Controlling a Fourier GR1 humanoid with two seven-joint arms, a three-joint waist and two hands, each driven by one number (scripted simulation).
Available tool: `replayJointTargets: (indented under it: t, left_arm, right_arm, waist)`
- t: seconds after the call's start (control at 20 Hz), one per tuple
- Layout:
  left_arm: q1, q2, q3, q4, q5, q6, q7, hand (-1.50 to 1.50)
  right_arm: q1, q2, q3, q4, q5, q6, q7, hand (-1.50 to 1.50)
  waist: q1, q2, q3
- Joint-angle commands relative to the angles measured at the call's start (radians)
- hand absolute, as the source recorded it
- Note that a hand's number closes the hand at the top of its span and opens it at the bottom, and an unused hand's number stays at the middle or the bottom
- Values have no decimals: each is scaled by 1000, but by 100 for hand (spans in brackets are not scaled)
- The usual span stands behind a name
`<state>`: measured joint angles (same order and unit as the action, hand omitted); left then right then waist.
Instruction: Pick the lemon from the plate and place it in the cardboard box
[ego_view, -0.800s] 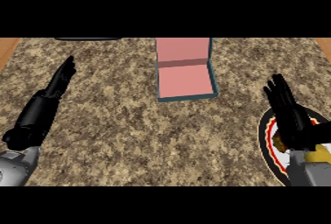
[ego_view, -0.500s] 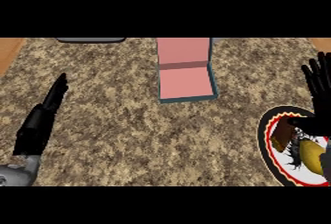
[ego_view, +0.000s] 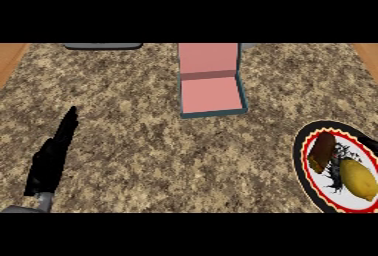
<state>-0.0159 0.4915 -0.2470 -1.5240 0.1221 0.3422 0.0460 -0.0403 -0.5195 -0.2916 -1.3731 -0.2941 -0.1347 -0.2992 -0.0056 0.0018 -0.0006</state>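
The lemon (ego_view: 358, 179), long axis running roughly eleven to five o'clock on the plate (ego_view: 304, 165), lies far toward three o'clock from the left hand (ego_view: 52, 160), whose fingers are straight and hold nothing; the right hand is out of view.

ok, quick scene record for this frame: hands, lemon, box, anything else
left hand: open, fingers straight, low at view's left over the counter
right hand: not in view
lemon: on the plate, right part
plate: black rim, red ring, at the counter's right edge, cut off by the view
other item on plate: brown food, left of the lemon
cardboard box: open, pink inside, nothing in it, top centre
counter: speckled stone
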Motion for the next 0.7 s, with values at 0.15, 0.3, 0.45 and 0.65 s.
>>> replayJointTargets:
  t: [0.15, 0.3, 0.45, 0.65]
  left_arm:
    - [17, -26, -6, -12, -11, 3, 12, 0]
    - [10, -17, 3, -7, -24, 4, 18, 0]
    - [21, -32, -18, -11, -39, 9, 10, 0]
    - [14, -41, -1, 21, -37, 8, -4, 0]
  right_arm:
    - [154, -229, 36, -34, 181, 111, 8, -150]
    - [162, -349, 46, -23, 228, 182, 78, -150]
    - [184, -463, 101, -66, 280, 278, 192, -150]
    - [264, -552, 152, -166, 297, 418, 276, -150]
  waist:
    - [-7, -5, -1]
    - [3, -2, -1]
    - [12, -1, -3]
    - [-3, -4, -3]
